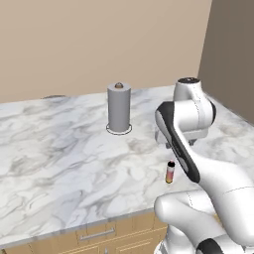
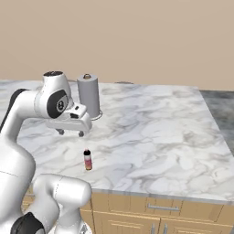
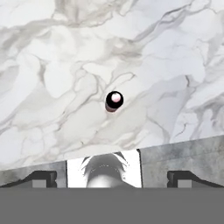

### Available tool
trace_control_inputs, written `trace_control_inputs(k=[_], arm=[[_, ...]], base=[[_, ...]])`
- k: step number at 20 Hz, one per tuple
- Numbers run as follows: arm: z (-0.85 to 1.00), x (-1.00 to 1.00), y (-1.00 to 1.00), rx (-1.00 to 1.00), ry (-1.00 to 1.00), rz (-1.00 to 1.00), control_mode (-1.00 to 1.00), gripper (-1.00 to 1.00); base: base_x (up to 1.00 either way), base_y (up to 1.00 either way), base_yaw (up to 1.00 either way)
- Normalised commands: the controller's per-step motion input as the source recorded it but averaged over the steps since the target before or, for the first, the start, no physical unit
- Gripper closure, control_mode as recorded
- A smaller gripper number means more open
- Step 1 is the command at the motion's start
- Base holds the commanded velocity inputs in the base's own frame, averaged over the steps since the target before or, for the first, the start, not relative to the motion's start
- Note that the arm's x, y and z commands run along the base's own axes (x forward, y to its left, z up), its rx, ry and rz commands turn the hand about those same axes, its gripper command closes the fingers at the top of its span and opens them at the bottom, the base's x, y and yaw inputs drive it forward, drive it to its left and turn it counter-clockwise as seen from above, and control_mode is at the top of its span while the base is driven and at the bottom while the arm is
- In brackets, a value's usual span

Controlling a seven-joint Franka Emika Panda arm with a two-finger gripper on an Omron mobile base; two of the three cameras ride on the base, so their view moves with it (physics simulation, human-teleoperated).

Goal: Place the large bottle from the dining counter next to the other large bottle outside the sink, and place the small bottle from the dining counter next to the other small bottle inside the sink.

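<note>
My jaws hang wide open and empty above the small bottle point(image 2: 87, 160), which stands upright near the bench point(image 2: 151, 132) front edge. Descending off-centre, I risk tipping it; farther back the grey cylinder point(image 2: 88, 96) stays clear.

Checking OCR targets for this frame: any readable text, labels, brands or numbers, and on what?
None readable.
small bottle: pink-to-orange body, dark cap, no legible label in any view.
paper towel roll: plain grey, no print.
dining counter: marble veining only.
gripper: open above the counter, no markings.
</note>
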Motion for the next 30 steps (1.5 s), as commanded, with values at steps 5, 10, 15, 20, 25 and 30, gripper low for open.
trace_control_inputs(k=[5, 10, 15, 20, 25, 30], arm=[[-0.06, 0.00, -0.01, 0.02, 0.00, 0.00, -1.00, -1.00], [-0.49, 0.00, -0.02, 0.06, 0.00, 0.00, -1.00, -1.00], [-0.48, 0.05, -0.10, 0.02, 0.00, 0.00, -1.00, -1.00], [-0.08, 0.24, -0.08, 0.00, 0.03, 0.00, -1.00, -1.00], [-0.01, 0.29, -0.20, 0.00, -0.01, 0.00, -1.00, -1.00], [-0.11, 0.26, -0.19, 0.00, -0.07, 0.00, -1.00, -1.00]], base=[[0.00, 0.00, 0.00], [0.00, 0.00, 0.00], [0.00, 0.00, 0.00], [0.00, 0.00, 0.00], [0.00, 0.00, 0.00], [0.00, 0.00, 0.00]])
